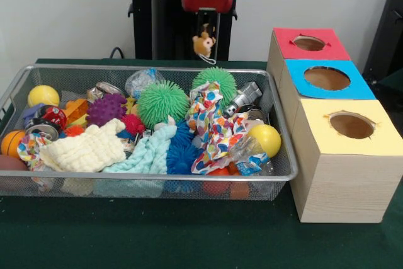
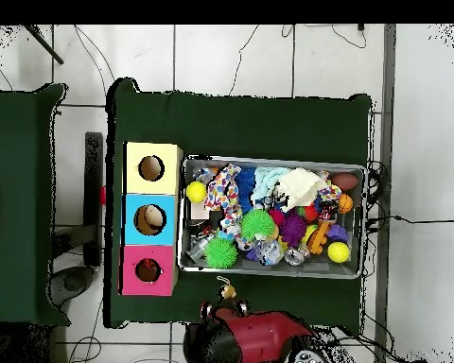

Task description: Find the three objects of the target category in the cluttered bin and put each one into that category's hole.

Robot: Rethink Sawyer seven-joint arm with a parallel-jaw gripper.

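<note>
1. The gripper (image 1: 205,37) hangs above the far rim of the wire bin (image 1: 284,155), its jaws clamped on a small tan plush toy (image 1: 203,43) that dangles clear of the clutter, a pale loop trailing under it.
2. From overhead the same toy (image 2: 227,290) sits just outside the bin's edge (image 2: 269,271) on the robot's side, near the red box.
3. Three wooden boxes stand in a row just beside the bin: a red-topped box (image 1: 308,43) nearest me, a blue-topped box (image 1: 327,79) in the middle, a yellow-topped box (image 1: 350,126) farthest, each with a round hole.
4. I judge the toy to be light and soft; it should squash under the jaws and swing on a quick move, so a hold across its body suits better than one on the loop.
5. Which hole belongs to it I cannot tell.
6. Left in the bin are green spiky balls (image 1: 162,101), a purple spiky ball (image 1: 106,108), yellow balls (image 1: 266,138), a cream cloth (image 1: 88,149), a patterned cloth (image 1: 211,127) and cans (image 1: 43,129); other plush pieces may lie hidden under the cloths.
</note>
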